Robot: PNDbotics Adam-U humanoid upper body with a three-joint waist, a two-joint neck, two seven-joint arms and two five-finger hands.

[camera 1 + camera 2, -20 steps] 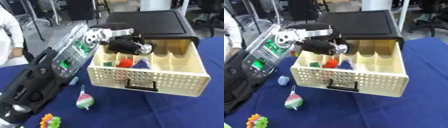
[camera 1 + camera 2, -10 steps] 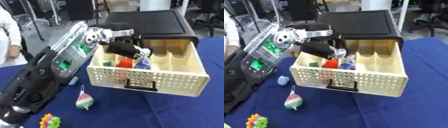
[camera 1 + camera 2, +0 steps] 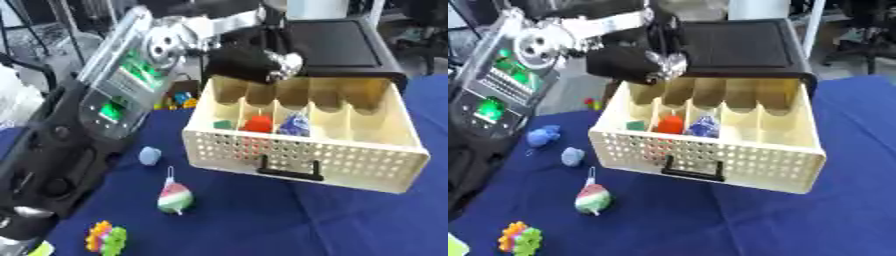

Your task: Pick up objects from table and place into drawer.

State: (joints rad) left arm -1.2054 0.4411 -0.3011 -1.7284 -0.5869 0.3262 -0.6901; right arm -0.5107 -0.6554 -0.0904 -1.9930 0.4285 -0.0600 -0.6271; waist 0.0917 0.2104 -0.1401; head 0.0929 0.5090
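Red object (image 3: pixel 257 123) seemingly below robot hand (image 3: pixel 254 65)

Robot lab or office workspace
Blue-clothed table (image 3: pixel 262 215); office chair (image 3: pixel 859 30) upper right, metal stands (image 3: pixel 52 30) upper left.

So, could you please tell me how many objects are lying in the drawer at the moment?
3, all near the front of the drawer: a green piece in the leftmost compartment, a red one next to it, then a blue one. The walls may hide others.
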